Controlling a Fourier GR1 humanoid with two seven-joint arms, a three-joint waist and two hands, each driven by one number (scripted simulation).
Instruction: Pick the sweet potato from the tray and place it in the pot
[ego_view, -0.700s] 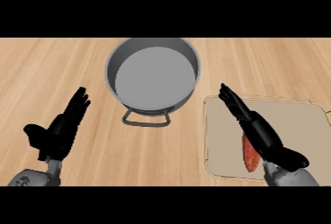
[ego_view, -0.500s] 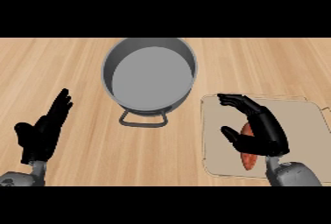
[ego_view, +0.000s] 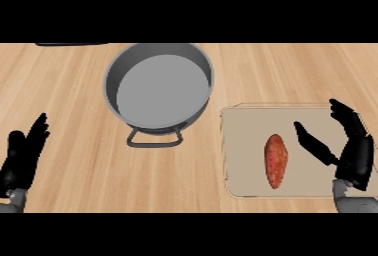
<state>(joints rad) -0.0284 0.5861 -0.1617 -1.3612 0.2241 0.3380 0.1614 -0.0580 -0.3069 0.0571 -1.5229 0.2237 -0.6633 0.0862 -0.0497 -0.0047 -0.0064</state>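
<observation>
Sweet potato (ego_view: 276, 161) lying flat near the middle of the beige tray (ego_view: 242, 150), long axis running away from the robot, untouched. Right hand (ego_view: 354, 155) over the tray's right edge, just beside the sweet potato, fingers straight and spread from the thumb, holding nothing. Left hand (ego_view: 22, 159) resting at the lower left over the wooden counter (ego_view: 66, 80), fingers straight and up; grey pot (ego_view: 114, 82) beyond the tray's far left corner, handle toward the robot.

Sweet potato (ego_view: 275, 160) lies on the tray (ego_view: 247, 125) — pot (ego_view: 159, 86) behind, to its left
</observation>
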